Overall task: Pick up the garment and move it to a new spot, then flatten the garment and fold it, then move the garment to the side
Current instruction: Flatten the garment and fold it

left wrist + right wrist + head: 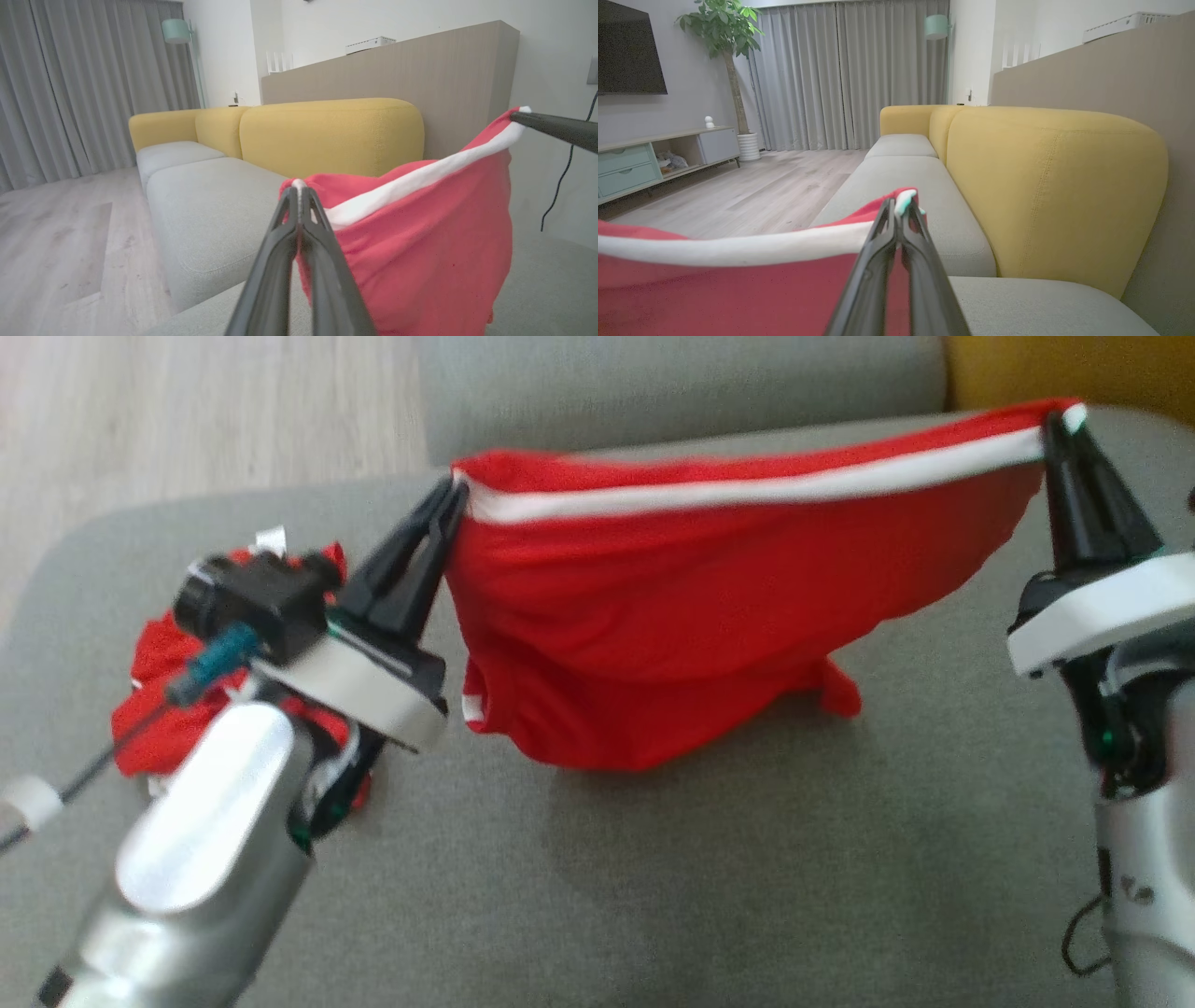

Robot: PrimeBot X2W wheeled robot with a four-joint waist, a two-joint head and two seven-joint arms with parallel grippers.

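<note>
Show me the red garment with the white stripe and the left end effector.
red garment with the white stripe [672,644], head view, hanging middle panel.
left end effector [456,485], head view, between its fingertips.

Both silver arms rise from the head view's lower corners, the left gripper [455,493] angled up to the right and the right gripper [1057,427] pointing up, well apart, each with dark fingers [401,574] pressed together, pinching the garment's [653,616] top edge.

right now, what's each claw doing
Left claw: closed, holding one end of the garment.
Right claw: closed, holding the garment's other end.
</note>
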